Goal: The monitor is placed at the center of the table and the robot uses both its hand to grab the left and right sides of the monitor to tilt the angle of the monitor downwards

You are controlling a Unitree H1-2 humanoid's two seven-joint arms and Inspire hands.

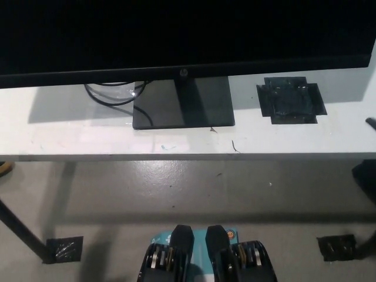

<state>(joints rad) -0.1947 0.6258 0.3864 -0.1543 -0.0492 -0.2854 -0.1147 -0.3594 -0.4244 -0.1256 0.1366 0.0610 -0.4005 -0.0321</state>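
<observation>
Head view: monitor (176,35) at table (70,138) far edge, mid; right hand (371,123) tip at right edge, finger state unclear.

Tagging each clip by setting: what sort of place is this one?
Probably an office or lab workstation. A dark monitor stands on a white table with cables looped behind its stand, above a bare concrete floor with black tape patches.
</observation>
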